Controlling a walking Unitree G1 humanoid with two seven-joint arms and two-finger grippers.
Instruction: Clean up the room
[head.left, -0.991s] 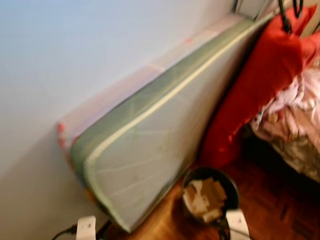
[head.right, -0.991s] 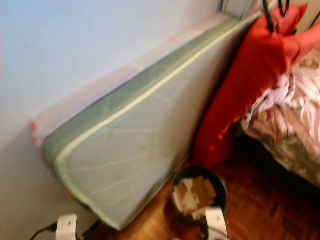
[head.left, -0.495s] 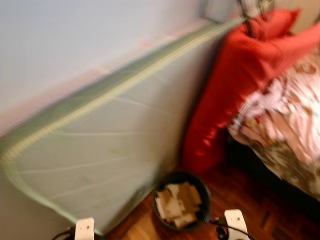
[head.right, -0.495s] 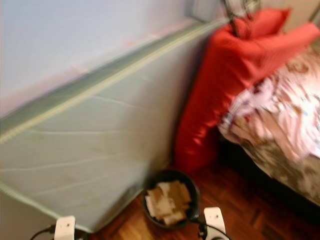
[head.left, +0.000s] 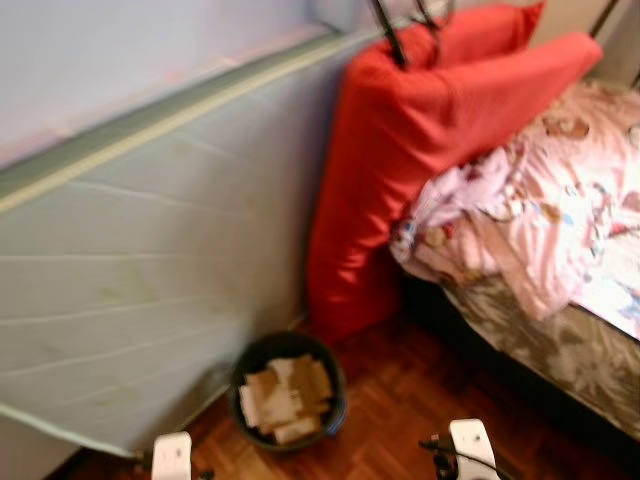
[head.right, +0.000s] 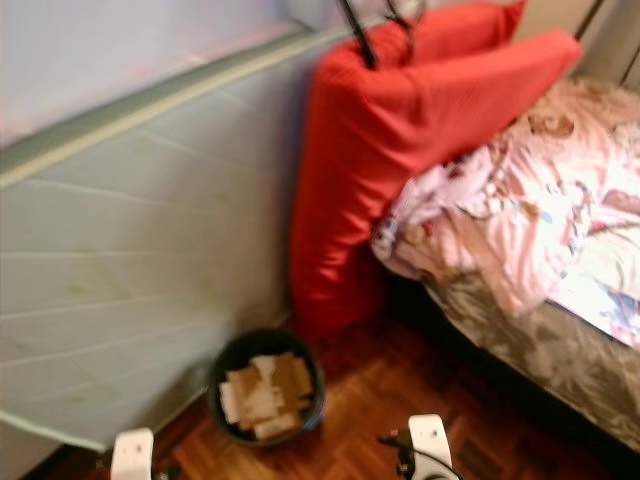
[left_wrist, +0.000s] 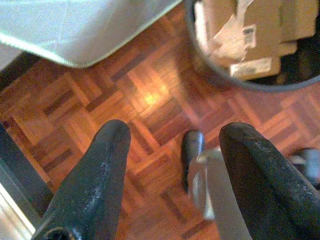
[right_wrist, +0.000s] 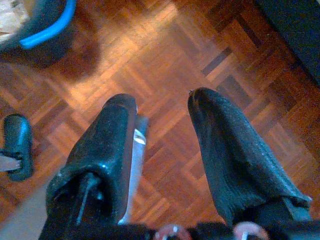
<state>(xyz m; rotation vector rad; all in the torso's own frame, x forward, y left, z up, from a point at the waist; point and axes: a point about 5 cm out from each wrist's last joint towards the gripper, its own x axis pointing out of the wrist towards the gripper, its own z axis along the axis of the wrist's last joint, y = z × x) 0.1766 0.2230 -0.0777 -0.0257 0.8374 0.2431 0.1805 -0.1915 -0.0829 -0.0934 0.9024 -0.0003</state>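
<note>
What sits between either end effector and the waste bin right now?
Nothing visible. Both the left end effector and right end effector hang open and empty over bare parquet floor. The waste bin, holding cardboard scraps, stands ahead by the mattress, with open floor between.

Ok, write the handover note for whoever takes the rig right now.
Left end effector: open, empty, hanging over the parquet floor near the bin.
Right end effector: open, empty, also over bare floor.
Bin: on the floor by the mattress that leans on the wall, holding cardboard scraps.
Red cushion: standing on end between mattress and bed.
Pink bedding: rumpled on the bed.
Done: nothing that can be told beyond scraps in the bin.
Left: probably straighten bedding and cushion; nothing is held yet.
</note>
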